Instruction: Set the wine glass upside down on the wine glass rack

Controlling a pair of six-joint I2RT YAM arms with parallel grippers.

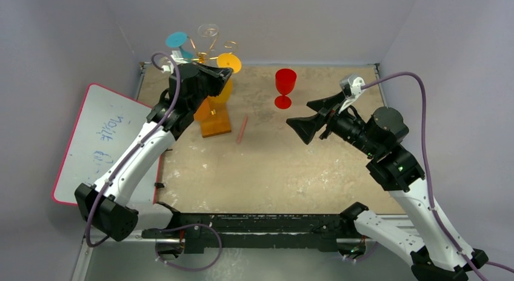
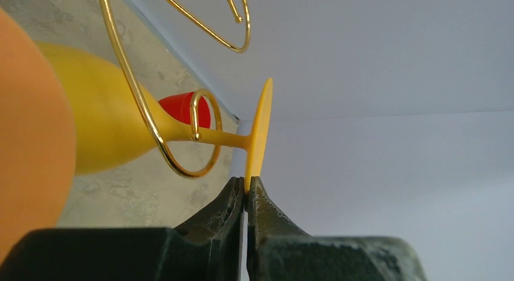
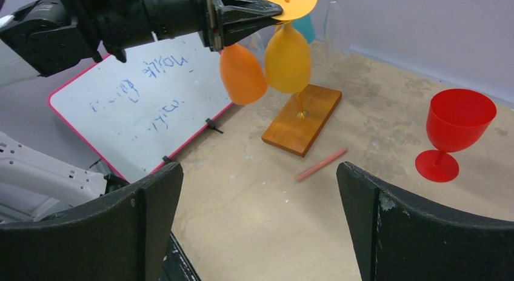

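left fingers (image 2: pixel 229 211) pinch one yellow glass (image 2: pixel 106 120) — right fingers (image 3: pixel 142 229) open by one red glass (image 1: pixel 285 81)

Place: robot test cell in a lab | Enclosure: plain grey walls (image 1: pixel 291 20) box in the frame's top and sides | Surface: worn tan bench (image 1: pixel 273 172) at centre | Rig: left arm (image 1: pixel 140 151) and right arm (image 1: pixel 424 211) bolted along the bottom edge, trailing purple cable (image 1: pixel 424 151) | Left side: handwritten whiteboard (image 1: pixel 100 142)

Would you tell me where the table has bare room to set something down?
The beige tabletop is bare in the near middle, between the thin pink stick and the arm bases. Crowded at back left: gold wire rack, left gripper pinching a hanging yellow wine glass.
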